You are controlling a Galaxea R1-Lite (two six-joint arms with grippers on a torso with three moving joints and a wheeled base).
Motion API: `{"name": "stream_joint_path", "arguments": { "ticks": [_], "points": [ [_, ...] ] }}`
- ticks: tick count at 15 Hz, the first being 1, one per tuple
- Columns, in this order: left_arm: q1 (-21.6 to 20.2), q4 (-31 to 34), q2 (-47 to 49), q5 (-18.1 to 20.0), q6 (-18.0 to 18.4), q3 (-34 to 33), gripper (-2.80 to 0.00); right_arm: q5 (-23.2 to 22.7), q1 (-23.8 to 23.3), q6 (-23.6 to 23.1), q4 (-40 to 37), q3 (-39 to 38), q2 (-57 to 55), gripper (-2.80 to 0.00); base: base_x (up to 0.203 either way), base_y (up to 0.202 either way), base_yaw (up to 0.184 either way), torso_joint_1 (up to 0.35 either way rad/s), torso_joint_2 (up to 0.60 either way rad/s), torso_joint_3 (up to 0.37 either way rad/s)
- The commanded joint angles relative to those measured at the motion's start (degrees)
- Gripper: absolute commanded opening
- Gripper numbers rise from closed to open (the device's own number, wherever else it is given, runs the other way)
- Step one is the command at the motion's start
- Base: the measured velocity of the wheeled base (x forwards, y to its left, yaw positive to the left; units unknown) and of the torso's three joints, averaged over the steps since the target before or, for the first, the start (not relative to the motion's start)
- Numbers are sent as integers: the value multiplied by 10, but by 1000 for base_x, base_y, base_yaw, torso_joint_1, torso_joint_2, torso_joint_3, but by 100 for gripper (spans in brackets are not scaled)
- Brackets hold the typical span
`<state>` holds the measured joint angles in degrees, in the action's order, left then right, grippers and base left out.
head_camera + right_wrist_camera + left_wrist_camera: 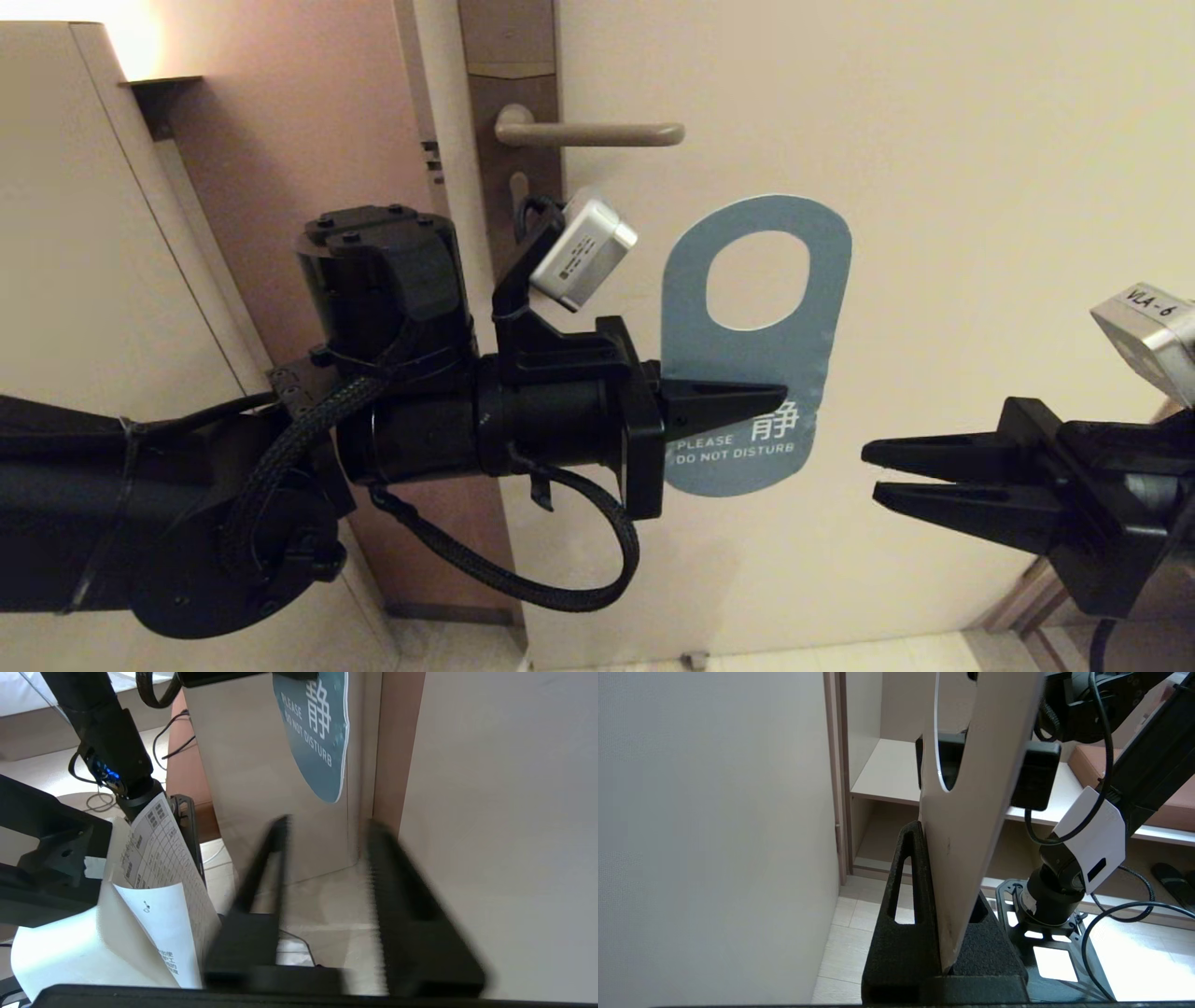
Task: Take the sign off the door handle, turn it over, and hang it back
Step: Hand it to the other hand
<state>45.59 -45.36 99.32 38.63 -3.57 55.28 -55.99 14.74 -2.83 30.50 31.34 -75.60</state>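
Note:
The sign [747,359] hangs free in front of the door, below and right of the door handle [597,133], its teal "PLEASE DO NOT DISTURB" face toward my head camera. My left gripper [775,399] is shut on the sign's lower half from the left. In the left wrist view the sign's off-white face [966,826] stands edge-on between the black fingers [906,896]. My right gripper [873,474] is open and empty, level with the sign's bottom and a short way to its right. The right wrist view shows the sign's teal end [317,742] beyond my open right gripper [327,830].
The cream door [934,280] fills the background, with the brown backplate [513,112] and door frame on the left. A cabinet [84,233] stands left of the frame. Tiled floor [840,653] shows below. Papers [159,882] sit by the robot base.

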Motion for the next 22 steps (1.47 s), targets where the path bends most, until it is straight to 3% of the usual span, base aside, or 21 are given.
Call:
{"name": "stream_joint_path", "arguments": {
  "ticks": [1, 9, 15, 22],
  "points": [
    [0, -3, 1, 2, 0, 0, -280, -3, 2, -1, 2, -1, -7, 0, 0, 0, 0, 0, 0, 0],
    [0, -3, 4, 3, 0, -1, -280, -3, 66, -4, 7, 9, -39, 0, 0, 0, 0, 0, 0, 0],
    [2, -5, 14, 3, 0, 1, -280, -2, 92, -1, 100, 18, -98, 0, 0, 0, 0, 0, 0, 0],
    [13, -6, 19, 3, 0, 3, -280, -2, 132, 1, 99, 45, -112, 0, 0, 0, 0, 0, 0, 0]
  ]
}}
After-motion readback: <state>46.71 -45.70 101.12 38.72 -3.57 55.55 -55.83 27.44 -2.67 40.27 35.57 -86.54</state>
